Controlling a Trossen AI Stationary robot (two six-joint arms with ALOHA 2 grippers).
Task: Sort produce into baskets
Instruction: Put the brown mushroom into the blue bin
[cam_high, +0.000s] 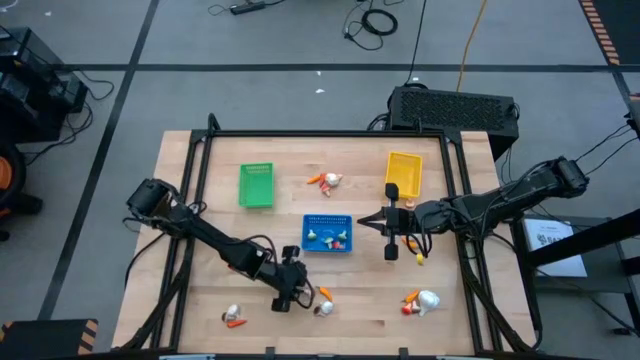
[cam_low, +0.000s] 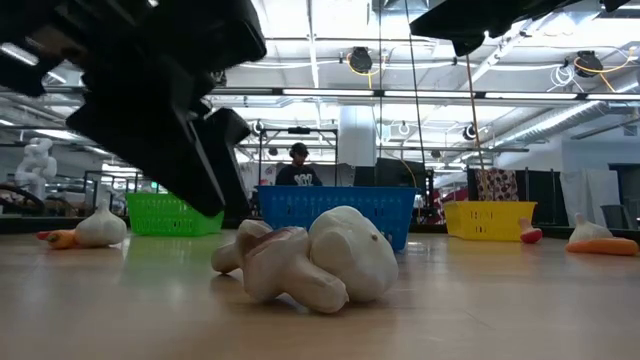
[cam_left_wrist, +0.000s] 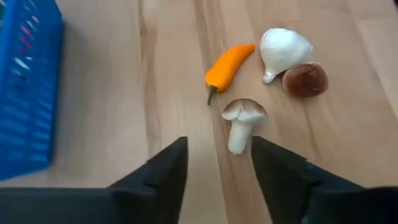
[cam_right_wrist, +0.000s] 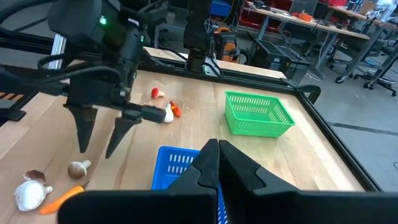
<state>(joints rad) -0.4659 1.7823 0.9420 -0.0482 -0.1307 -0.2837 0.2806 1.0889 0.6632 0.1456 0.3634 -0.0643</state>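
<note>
The pale wooden tabletop (cam_left_wrist: 124, 93) shows straight grain and a smooth, matt finish. The blue perforated plastic basket (cam_low: 335, 208) looks faintly glossy, as does the smooth orange plastic pepper (cam_left_wrist: 229, 63). The black left gripper (cam_left_wrist: 217, 168) has matt fingers.

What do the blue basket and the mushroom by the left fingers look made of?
The blue basket looks like moulded plastic: perforated walls, uniform colour. The mushroom seems smooth matte plastic or rubber, judging by its even, toy-like surface; which one is unclear.
</note>
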